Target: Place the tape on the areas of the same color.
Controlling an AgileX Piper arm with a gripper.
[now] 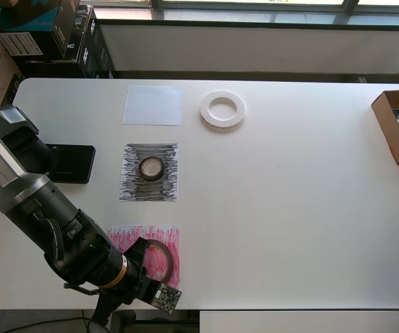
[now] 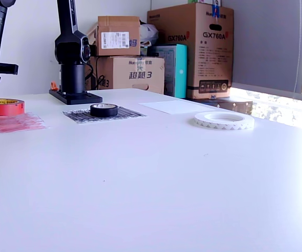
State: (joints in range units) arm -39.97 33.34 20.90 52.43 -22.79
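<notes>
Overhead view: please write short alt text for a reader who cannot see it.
On a white table, a robot arm's gripper is over a red tape roll on a red-scribbled sheet. A black tape roll lies on a black-scribbled sheet; a white tape roll lies beside a plain white sheet.

Smooth white table (image 2: 193, 178) – slight sheen, matt paper sheets (image 1: 152, 105), glossy black tape (image 2: 104, 109), brown cardboard boxes (image 2: 190, 47)
</notes>
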